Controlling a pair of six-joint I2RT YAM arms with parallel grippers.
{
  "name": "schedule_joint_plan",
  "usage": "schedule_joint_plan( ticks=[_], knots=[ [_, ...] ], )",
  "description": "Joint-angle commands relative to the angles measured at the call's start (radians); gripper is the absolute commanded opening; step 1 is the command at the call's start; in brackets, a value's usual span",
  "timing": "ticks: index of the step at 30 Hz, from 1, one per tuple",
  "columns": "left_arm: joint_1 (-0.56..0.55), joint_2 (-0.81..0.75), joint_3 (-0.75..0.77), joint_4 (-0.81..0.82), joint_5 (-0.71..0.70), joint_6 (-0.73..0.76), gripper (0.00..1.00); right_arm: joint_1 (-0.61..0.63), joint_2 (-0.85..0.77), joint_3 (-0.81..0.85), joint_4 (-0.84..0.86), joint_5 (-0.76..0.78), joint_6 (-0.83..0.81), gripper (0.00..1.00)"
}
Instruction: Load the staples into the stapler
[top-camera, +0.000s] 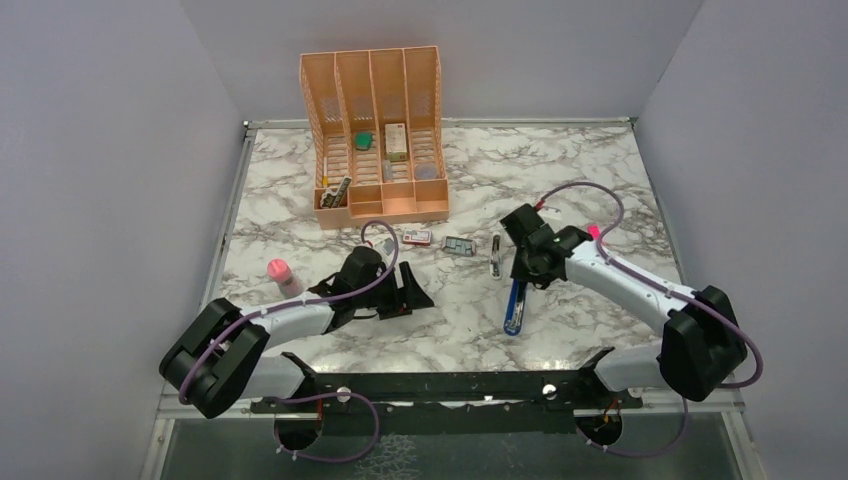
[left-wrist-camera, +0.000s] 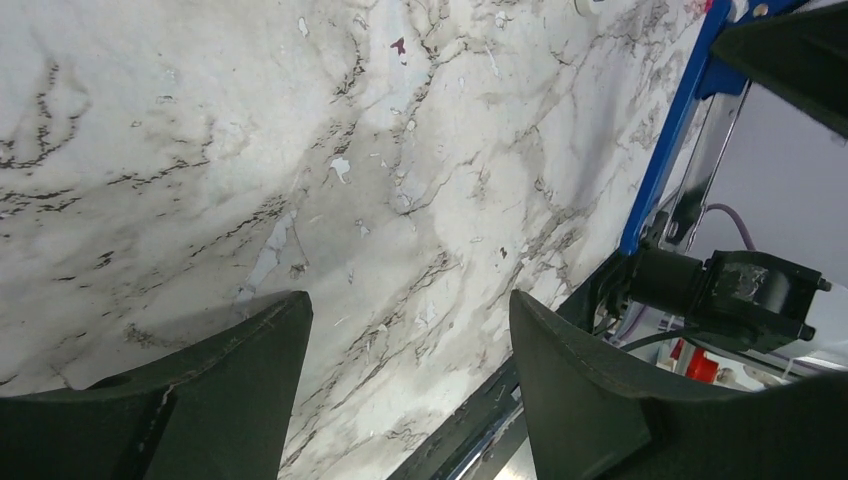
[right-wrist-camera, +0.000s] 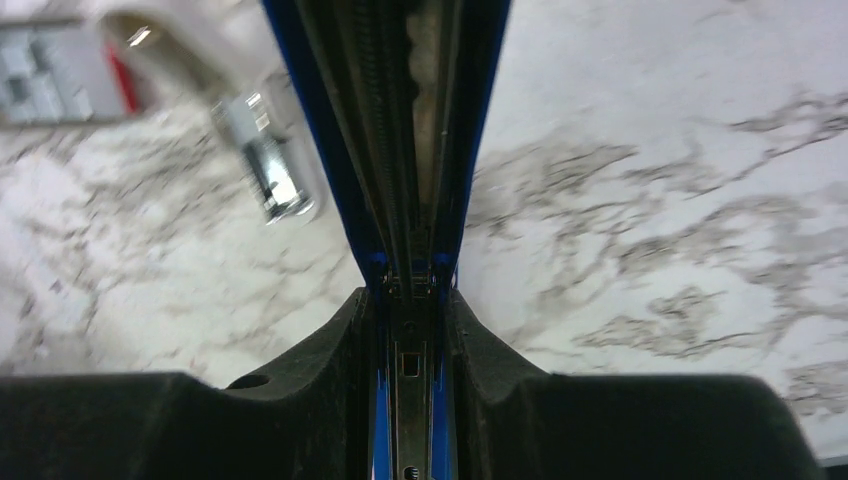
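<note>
The blue stapler (top-camera: 516, 305) hangs tilted just above the table right of centre, and my right gripper (top-camera: 528, 262) is shut on it. The right wrist view has the fingers (right-wrist-camera: 350, 340) clamped on both blue sides, the silver channel (right-wrist-camera: 420, 120) running straight ahead. The staples lie in a grey tray (top-camera: 459, 244) on the marble; the same tray (right-wrist-camera: 40, 70) shows blurred at upper left. Its red-and-white sleeve (top-camera: 417, 237) lies just left of it. My left gripper (top-camera: 412, 290) stands open and empty over bare marble (left-wrist-camera: 408, 300), with the stapler (left-wrist-camera: 668, 150) off to its right.
A small silver metal piece (top-camera: 496, 256) lies between the tray and the stapler, also blurred in the right wrist view (right-wrist-camera: 270, 180). An orange desk organiser (top-camera: 375, 130) stands at the back. A pink item (top-camera: 280, 272) sits at the left. The black front rail (top-camera: 440, 385) runs along the near edge.
</note>
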Motion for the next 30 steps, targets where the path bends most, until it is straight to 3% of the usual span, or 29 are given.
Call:
schedule_joint_plan(
  ticks=[1, 9, 21, 30],
  knots=[
    [0.003, 0.018, -0.004, -0.105, -0.056, 0.048, 0.75, -0.147, -0.05, -0.027, 0.043, 0.022, -0.103, 0.21],
    [0.003, -0.024, 0.013, -0.132, -0.086, 0.062, 0.75, -0.388, 0.032, -0.055, 0.251, -0.087, -0.281, 0.21],
    [0.003, -0.014, 0.055, -0.159, -0.112, 0.084, 0.75, -0.43, 0.183, -0.006, 0.382, -0.136, -0.394, 0.26],
    [0.004, 0.013, 0.092, -0.162, -0.113, 0.083, 0.75, -0.432, 0.146, 0.011, 0.29, -0.107, -0.339, 0.54]
  ],
)
